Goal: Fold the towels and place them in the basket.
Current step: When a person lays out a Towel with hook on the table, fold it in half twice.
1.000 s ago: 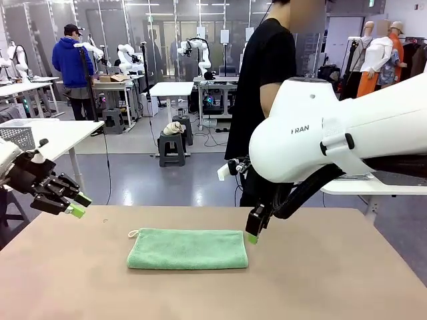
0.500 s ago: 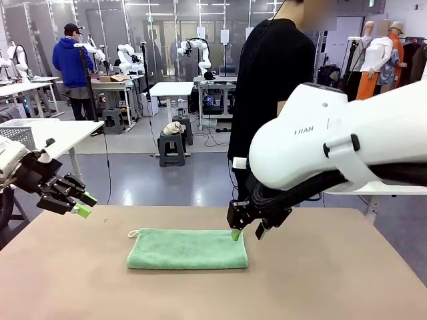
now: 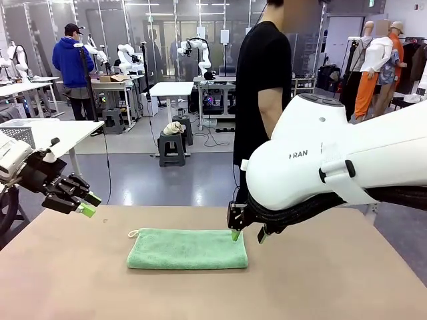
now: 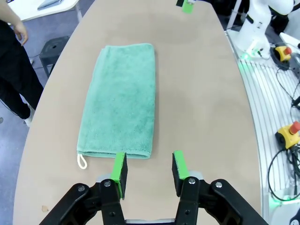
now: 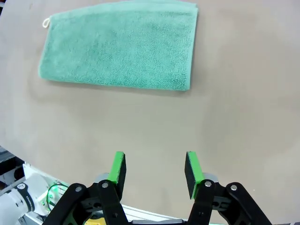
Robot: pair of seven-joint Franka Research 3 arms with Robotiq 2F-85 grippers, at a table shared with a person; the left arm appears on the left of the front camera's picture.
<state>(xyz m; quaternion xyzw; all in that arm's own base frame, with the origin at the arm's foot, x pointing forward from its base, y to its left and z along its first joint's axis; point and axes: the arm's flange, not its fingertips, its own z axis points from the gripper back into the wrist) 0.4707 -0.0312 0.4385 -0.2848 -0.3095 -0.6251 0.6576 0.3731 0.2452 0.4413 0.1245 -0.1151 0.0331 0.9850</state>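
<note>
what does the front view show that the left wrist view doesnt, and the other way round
Front, not left wrist: the right arm's bulky white body, and a person in a blue jacket far back. Left wrist, not front: yellow boxes with red buttons down beside the table. Both: the mint green towel flat on the table, the open left gripper off its looped end.

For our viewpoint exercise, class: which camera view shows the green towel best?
Right wrist view: the green towel lies whole, seen from above, nothing covering it. Left wrist view shows it lengthwise, foreshortened. Front view shows it low and flattened.
</note>
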